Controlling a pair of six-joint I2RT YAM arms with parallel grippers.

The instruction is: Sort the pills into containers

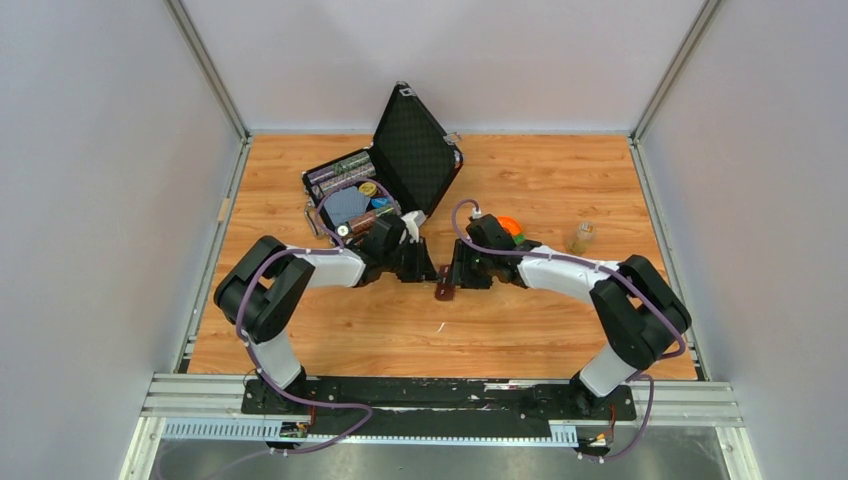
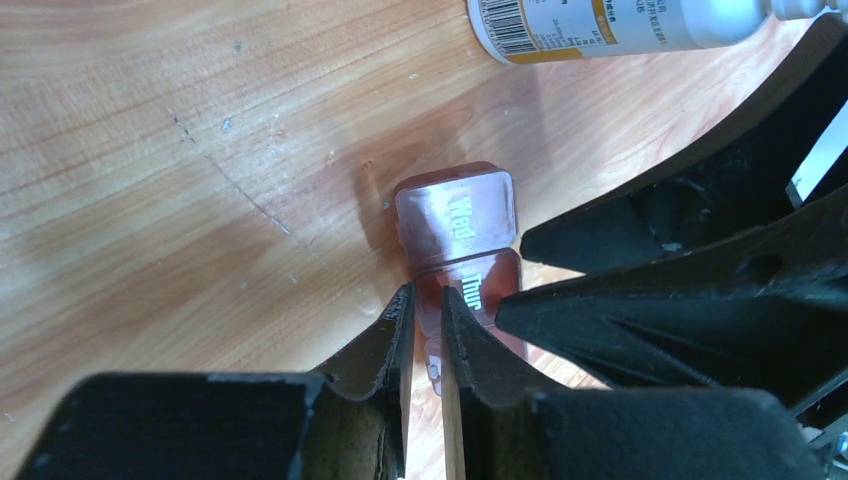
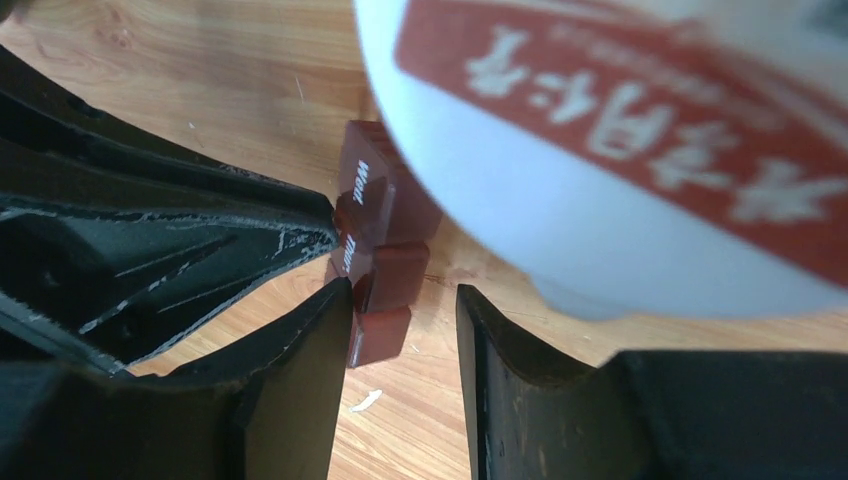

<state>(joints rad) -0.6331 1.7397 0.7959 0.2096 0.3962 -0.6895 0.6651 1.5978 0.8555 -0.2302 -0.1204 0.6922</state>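
My left claw (image 2: 427, 305) is pressed together, its tips against the side of the containers (image 2: 458, 205) at the wrist frame's centre. My right claw (image 3: 402, 298) stands spread astride the same strip. A mere touch could slip if the right pushes, and the strip would skid.

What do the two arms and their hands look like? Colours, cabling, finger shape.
Both match. Left arm and right arm: white link shells between bulky black joint housings. A purple cable loops loosely along each arm. Left hand and right hand: matte black, two tapered wedge-shaped fingers with ribbed outer faces. No markings visible.
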